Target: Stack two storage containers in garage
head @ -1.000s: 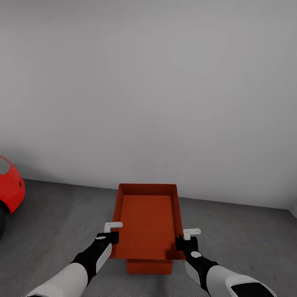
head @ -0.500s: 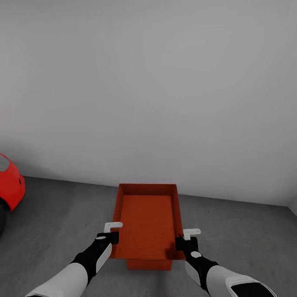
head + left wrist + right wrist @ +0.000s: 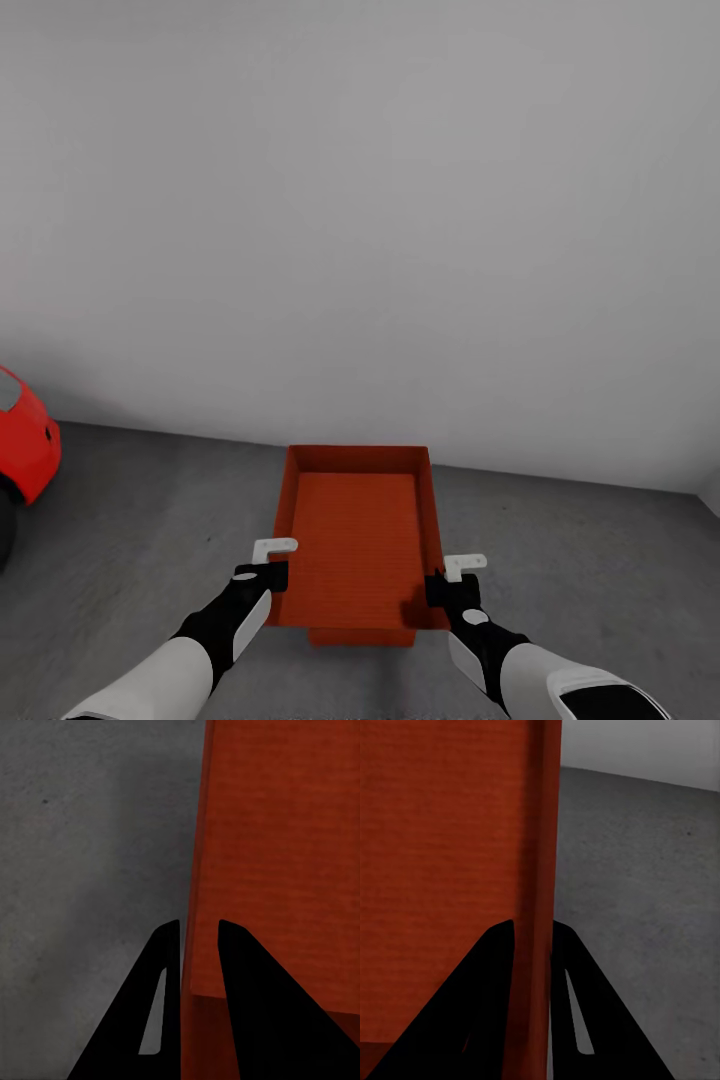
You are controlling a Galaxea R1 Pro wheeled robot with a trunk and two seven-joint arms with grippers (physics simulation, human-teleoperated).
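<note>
- Garage scene: plain white-grey wall (image 3: pixel 360 200) behind, rough dark grey concrete floor (image 3: pixel 150 520) below, and a bit of a red car (image 3: pixel 25 445) poking in at the left edge of the head view.
- The orange-red rectangular storage bin with thin low walls (image 3: pixel 358 535) is held up between both arms, centred in front of the robot. A second matching orange-red bin (image 3: pixel 362 636) peeks out right underneath its near end, down on the concrete.
- Left gripper (image 3: pixel 199 945) is clamped on the bin's left side wall, one finger inside and one outside. Right gripper (image 3: pixel 534 941) does the same on the right wall.
- Handling guess: looks stiff and light, probably plastic. Those thin walls are the only real grab points, so pinching both long sides near the close end makes sense.
- Long axis runs straight away from the robot toward the wall, open side up, sitting about level.
</note>
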